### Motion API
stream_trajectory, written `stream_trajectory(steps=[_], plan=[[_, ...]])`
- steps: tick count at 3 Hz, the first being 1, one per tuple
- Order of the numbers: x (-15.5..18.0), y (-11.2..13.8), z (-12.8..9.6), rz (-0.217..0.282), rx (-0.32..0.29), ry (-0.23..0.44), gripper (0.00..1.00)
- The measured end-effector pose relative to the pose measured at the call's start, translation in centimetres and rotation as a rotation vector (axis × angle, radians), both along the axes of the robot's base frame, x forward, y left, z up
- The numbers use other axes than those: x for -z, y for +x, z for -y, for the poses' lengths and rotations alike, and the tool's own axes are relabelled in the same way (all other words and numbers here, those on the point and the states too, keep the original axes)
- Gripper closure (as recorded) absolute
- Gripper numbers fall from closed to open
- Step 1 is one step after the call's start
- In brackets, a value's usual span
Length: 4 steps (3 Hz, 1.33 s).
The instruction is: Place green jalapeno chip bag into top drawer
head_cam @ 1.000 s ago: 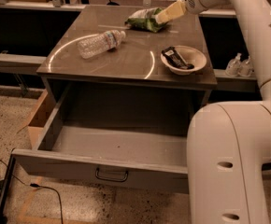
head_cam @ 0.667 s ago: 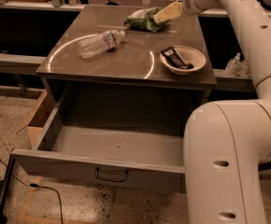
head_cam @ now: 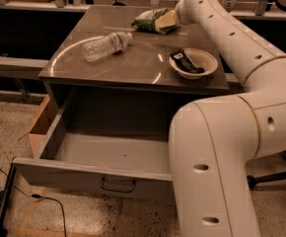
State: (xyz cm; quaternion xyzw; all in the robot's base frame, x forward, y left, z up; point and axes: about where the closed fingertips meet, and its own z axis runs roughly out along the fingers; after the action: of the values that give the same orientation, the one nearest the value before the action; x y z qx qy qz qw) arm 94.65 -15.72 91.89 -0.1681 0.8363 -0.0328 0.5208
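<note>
**A:** Where is the gripper?

**B:** The gripper [head_cam: 165,19] is in the upper middle of the frame, over the far part of the cabinet top [head_cam: 138,65]. Its pale tip lies right against the green jalapeno chip bag [head_cam: 147,23].

**A:** Does it have hold of the bag?

**B:** I cannot tell. The tip overlaps the bag's right end, but nothing shows whether it is clamped or spread.

**A:** And the bag itself?

**B:** It lies crumpled on the cabinet top near the far edge, well apart from the drawer below.

**A:** What else is on that surface?

**B:** A clear plastic bottle [head_cam: 105,45] lies on its side to the lower left of the bag, with its cap end toward the bag. A white bowl [head_cam: 197,74] sits to the right, near the cabinet's right edge. There is something dark [head_cam: 186,60] in it that I cannot make out.

**A:** The arm?

**B:** The white arm [head_cam: 232,43] runs from the gripper down the right side of the frame. It bends there, and a thick segment fills the lower right, covering the drawer's right end.

**A:** And the drawer?

**B:** The top drawer [head_cam: 74,174] is pulled far out at the lower left. It is grey, with a dark wire handle [head_cam: 117,184] on its front panel. A brown box [head_cam: 40,125] stands just beside its left wall, and a black cable [head_cam: 49,204] trails over the speckled floor.
</note>
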Motion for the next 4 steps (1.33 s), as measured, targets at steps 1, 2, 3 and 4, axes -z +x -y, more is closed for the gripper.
stream_trajectory(steps=[1,2,3,4], plan=[[0.9,1.0,-0.9,0.074,0.016,0.039,0.00],[2.5,1.1,-3.0,0.108,-0.038,0.125,0.00],[3.5,1.3,-5.5,0.127,-0.105,0.175,0.00],[3.7,2.0,-6.6,0.155,-0.127,0.211,0.00]])
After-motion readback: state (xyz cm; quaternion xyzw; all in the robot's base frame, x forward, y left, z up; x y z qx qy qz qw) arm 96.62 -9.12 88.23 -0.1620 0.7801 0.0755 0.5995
